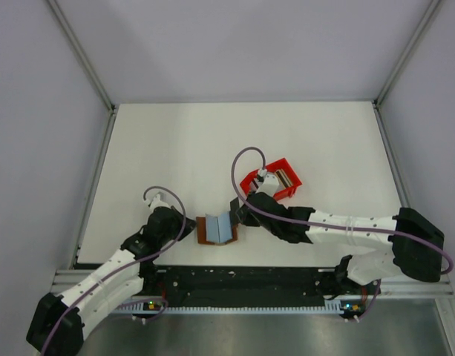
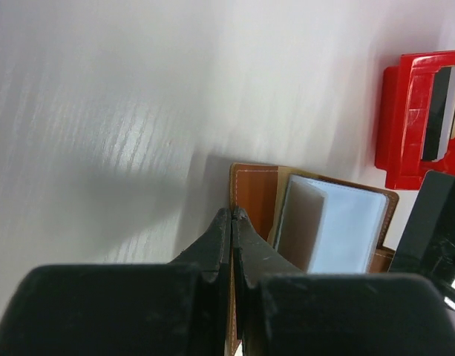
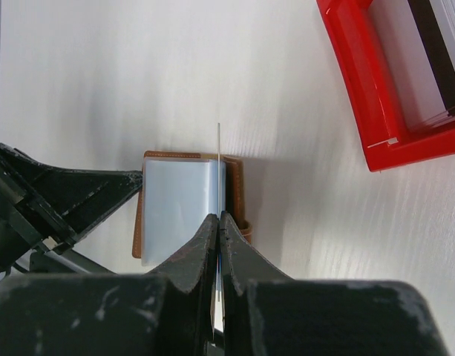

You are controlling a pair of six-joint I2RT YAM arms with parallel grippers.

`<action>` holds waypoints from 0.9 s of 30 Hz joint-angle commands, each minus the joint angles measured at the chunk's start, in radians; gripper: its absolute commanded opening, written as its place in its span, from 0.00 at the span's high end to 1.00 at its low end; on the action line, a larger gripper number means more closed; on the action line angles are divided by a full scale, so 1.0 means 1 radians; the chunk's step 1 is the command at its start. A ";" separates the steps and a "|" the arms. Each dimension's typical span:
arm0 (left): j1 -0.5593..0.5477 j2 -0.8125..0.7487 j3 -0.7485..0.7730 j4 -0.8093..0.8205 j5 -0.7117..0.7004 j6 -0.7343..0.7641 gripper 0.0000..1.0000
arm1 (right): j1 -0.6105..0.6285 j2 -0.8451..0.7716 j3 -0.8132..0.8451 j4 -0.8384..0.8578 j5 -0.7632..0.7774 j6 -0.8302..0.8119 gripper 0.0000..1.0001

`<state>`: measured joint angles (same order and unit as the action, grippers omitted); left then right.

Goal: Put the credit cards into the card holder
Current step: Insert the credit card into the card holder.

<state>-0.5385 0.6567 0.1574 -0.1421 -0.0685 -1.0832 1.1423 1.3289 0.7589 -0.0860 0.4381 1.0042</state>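
Note:
The brown card holder (image 1: 210, 230) lies open on the table between both arms, its grey pockets (image 2: 338, 226) facing up. My left gripper (image 2: 232, 213) is shut on the left cover's stitched edge (image 2: 251, 194). My right gripper (image 3: 221, 215) is shut on a thin dark credit card (image 3: 219, 148), seen edge-on. That card stands upright over the right side of the pockets (image 3: 179, 200). I cannot tell whether its tip is inside a pocket. More credit cards (image 3: 435, 52), dark and pale, lie in the red bin (image 1: 251, 182).
The red bin (image 3: 361, 104) sits on the table just behind and right of the card holder, close to my right wrist. White enclosure walls with metal frame bars (image 1: 93, 89) stand at the sides and back. In the right wrist view the left gripper (image 3: 71, 196) shows at the left.

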 commanded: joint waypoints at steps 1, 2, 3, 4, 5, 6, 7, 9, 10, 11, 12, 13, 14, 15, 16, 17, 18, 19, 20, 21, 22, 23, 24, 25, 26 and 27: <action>-0.005 -0.011 -0.009 0.030 -0.007 0.000 1.00 | -0.013 0.013 0.000 0.011 -0.036 -0.009 1.00; -0.003 -0.009 -0.006 0.019 -0.011 -0.003 1.00 | -0.015 0.019 0.003 0.012 -0.041 -0.010 1.00; -0.005 -0.008 -0.002 0.010 -0.017 -0.006 1.00 | -0.015 0.024 0.005 0.015 -0.048 -0.015 1.00; -0.005 -0.009 -0.005 0.009 -0.017 -0.009 1.00 | -0.016 0.030 0.010 0.017 -0.056 -0.019 1.00; -0.005 -0.009 -0.013 0.007 -0.019 -0.015 1.00 | -0.016 0.033 0.013 0.023 -0.062 -0.027 1.00; -0.005 -0.009 -0.022 0.016 -0.016 -0.018 1.00 | -0.016 0.038 0.013 0.032 -0.067 -0.035 1.00; -0.005 -0.008 -0.028 0.019 -0.016 -0.020 1.00 | -0.018 0.042 0.016 0.034 -0.073 -0.038 1.00; -0.003 -0.008 -0.029 0.022 -0.014 -0.018 1.00 | -0.018 0.053 0.020 0.045 -0.090 -0.049 1.00; -0.003 -0.008 -0.027 0.022 -0.017 -0.017 1.00 | -0.016 0.058 0.022 0.049 -0.098 -0.052 1.00; -0.003 -0.008 -0.030 0.021 -0.022 -0.017 1.00 | -0.018 0.064 0.026 0.054 -0.107 -0.061 1.00; -0.003 -0.003 -0.032 0.022 -0.027 -0.018 1.00 | -0.018 0.073 0.033 0.060 -0.117 -0.071 1.00; -0.003 0.004 -0.038 0.025 -0.030 -0.020 1.00 | -0.016 0.078 0.043 0.068 -0.131 -0.085 1.00; -0.003 0.011 -0.045 0.035 -0.031 -0.021 1.00 | -0.016 0.087 0.049 0.077 -0.150 -0.098 1.00; -0.005 0.014 -0.051 0.045 -0.030 -0.023 1.00 | -0.016 0.096 0.063 0.078 -0.160 -0.108 1.00; -0.003 0.018 -0.061 0.056 -0.027 -0.024 1.00 | -0.016 0.108 0.075 0.078 -0.176 -0.113 1.00; -0.005 0.023 -0.064 0.064 -0.024 -0.026 1.00 | -0.018 0.122 0.092 0.078 -0.191 -0.121 1.00; -0.003 0.026 -0.065 0.070 -0.019 -0.026 1.00 | -0.016 0.144 0.105 0.074 -0.199 -0.122 1.00; -0.003 0.029 -0.065 0.075 -0.017 -0.024 1.00 | -0.016 0.154 0.111 0.078 -0.214 -0.128 1.00; -0.003 0.029 -0.064 0.075 -0.019 -0.023 1.00 | -0.016 0.162 0.118 0.078 -0.225 -0.130 1.00; -0.003 0.029 -0.061 0.073 -0.020 -0.021 1.00 | -0.016 0.165 0.129 0.074 -0.220 -0.130 1.00; -0.005 0.029 -0.058 0.073 -0.019 -0.020 1.00 | -0.015 0.167 0.134 0.072 -0.214 -0.137 1.00; -0.005 0.027 -0.056 0.076 -0.016 -0.021 1.00 | -0.016 0.168 0.143 0.060 -0.207 -0.144 1.00; -0.005 0.030 -0.055 0.079 -0.013 -0.023 1.00 | -0.015 0.170 0.152 0.040 -0.190 -0.145 1.00; -0.005 0.029 -0.052 0.079 -0.011 -0.020 1.00 | -0.015 0.171 0.158 0.019 -0.176 -0.147 1.00; -0.005 0.029 -0.047 0.079 -0.010 -0.017 1.00 | -0.018 0.171 0.161 0.006 -0.168 -0.145 1.00; -0.003 0.027 -0.044 0.075 -0.011 -0.015 1.00 | -0.016 0.171 0.163 -0.001 -0.162 -0.147 1.00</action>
<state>-0.5385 0.6834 0.1066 -0.1040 -0.0830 -1.1023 1.1290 1.4921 0.8703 -0.0429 0.2493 0.8848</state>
